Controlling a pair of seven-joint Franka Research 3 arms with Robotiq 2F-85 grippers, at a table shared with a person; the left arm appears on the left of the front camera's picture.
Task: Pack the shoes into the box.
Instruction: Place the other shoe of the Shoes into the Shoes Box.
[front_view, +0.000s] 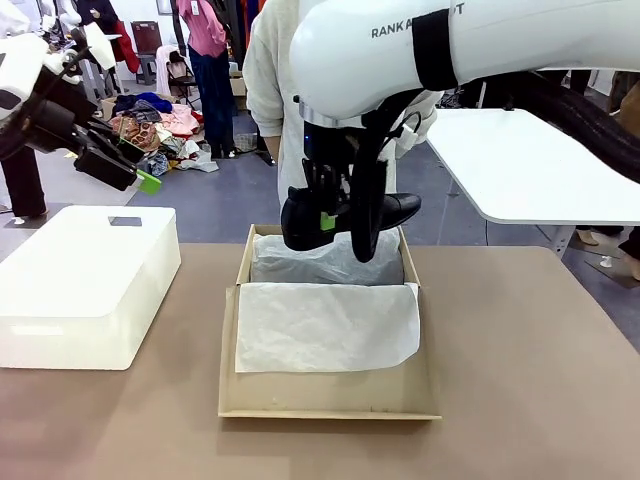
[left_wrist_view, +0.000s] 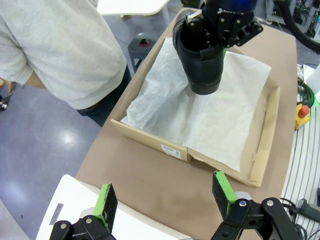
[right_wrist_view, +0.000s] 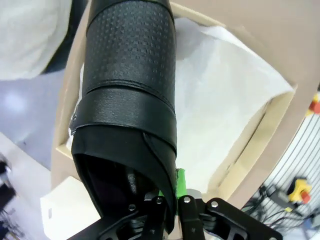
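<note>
At the far edge of the brown counter (front_view: 520, 400), the box (front_view: 243, 262) stands open with its flap lid (front_view: 320, 402) folded down flat towards the robot. A sheet of white tissue paper (front_view: 325, 325) lies spread across that lid, and more of it is bunched up inside the box behind. Just over the bunched paper hangs one black shoe (front_view: 395, 208), held roughly level with its pointed toe towards the robot's right. The right tool (front_view: 323, 221) is clamped on the shoe's heel end, one finger inside the opening and one outside. The sole does not touch the paper yet. To the left, beside the box, sits a white bin (front_view: 85, 290), and above its far side the left tool (front_view: 140, 168) hovers with its fingers wide apart and nothing between them. Beyond the box a person (front_view: 265, 80) in a pale top stands at the far side of the counter.

By my reading the job is partway: this shoe is over the box but not yet set down and let go. Whether its partner already lies under the paper cannot be told
</note>
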